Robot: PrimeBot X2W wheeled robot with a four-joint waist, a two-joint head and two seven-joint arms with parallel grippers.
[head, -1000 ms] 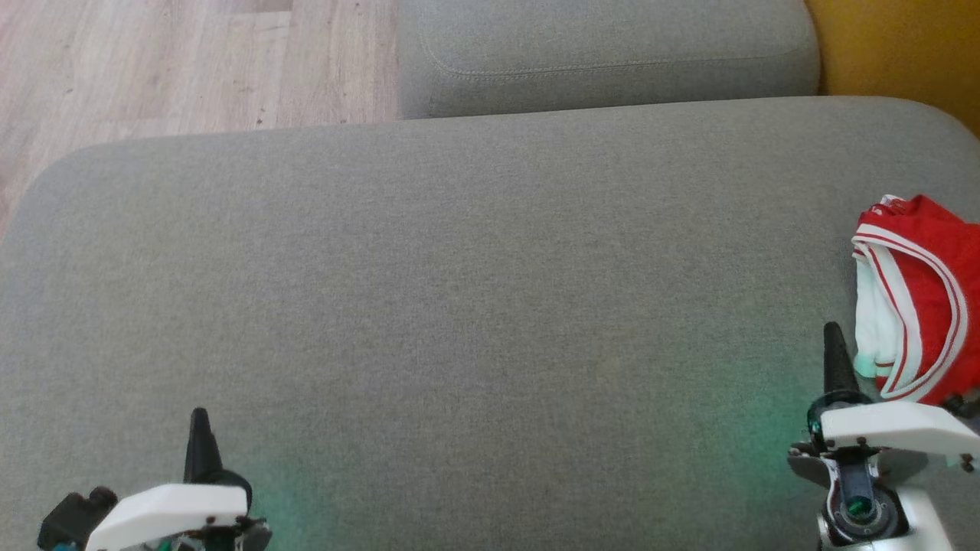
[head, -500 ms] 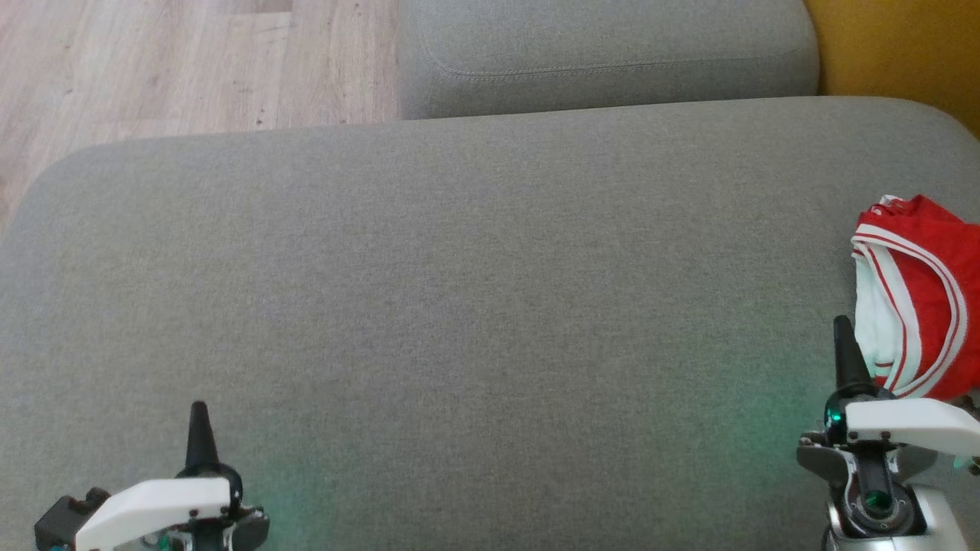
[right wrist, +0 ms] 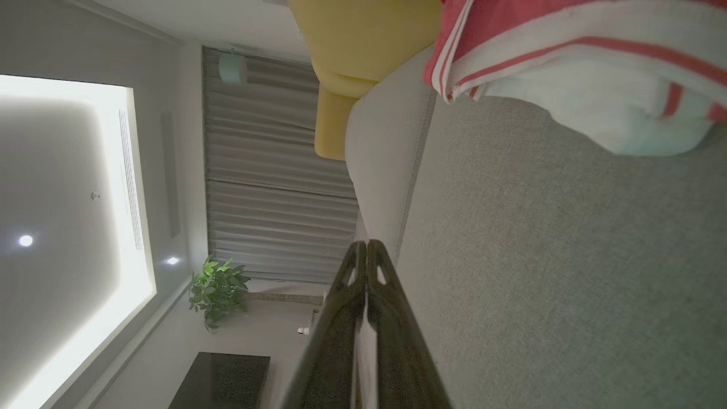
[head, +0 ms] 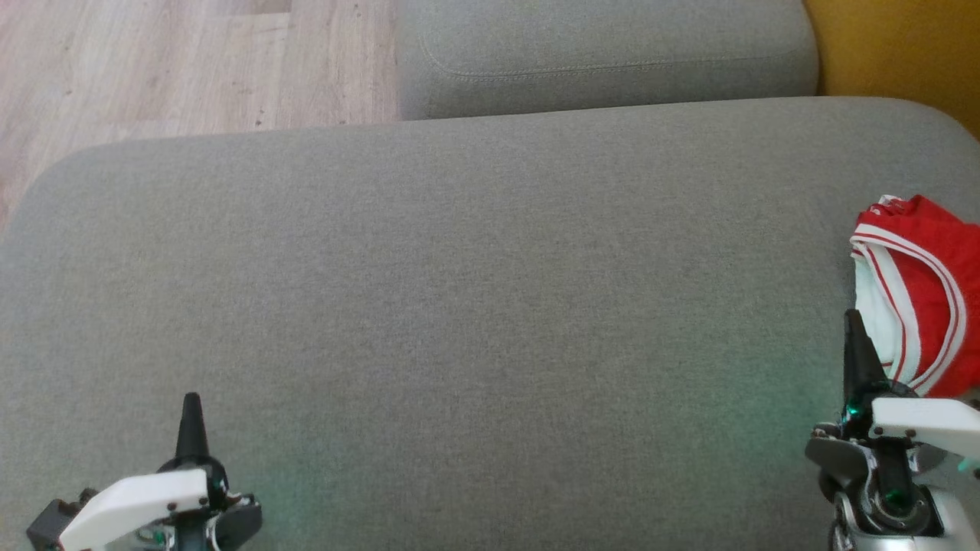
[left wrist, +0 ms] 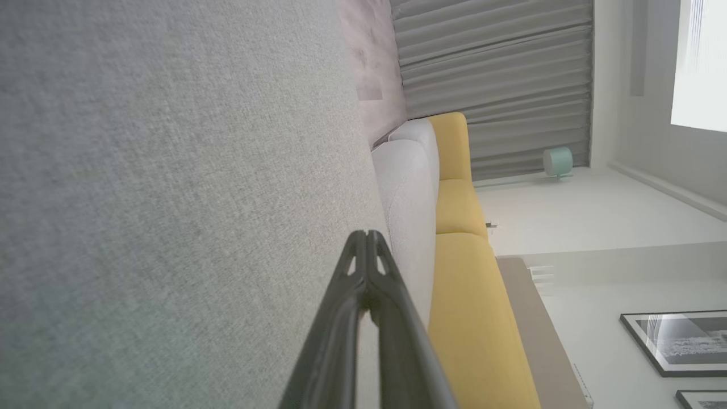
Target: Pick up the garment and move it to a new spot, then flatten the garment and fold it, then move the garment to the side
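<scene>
Since a second ago my right gripper (head: 854,327) has slid toward the right edge of the cushion (head: 490,306), closing on the garment (head: 922,291). My left gripper (head: 190,407) has drifted a little forward and to the left. Both are pinched tight, holding nothing.

That garment, red with white stripes and a white inner layer, sits in a compact bundle at the cushion's right edge, partly cut off in the head view. It lies just right of and slightly beyond my right fingertips; the right wrist view shows bare cushion between them. Its long axis runs from the cushion's near side to its far side, roughly along my fingers. My right arm is far nearer; my left is well apart, across the cushion.

Such a bundle fits a garment waiting to be lifted or one already folded and set aside.

No writing is readable; a small white mark at the bundle's far end is too small to tell.
</scene>
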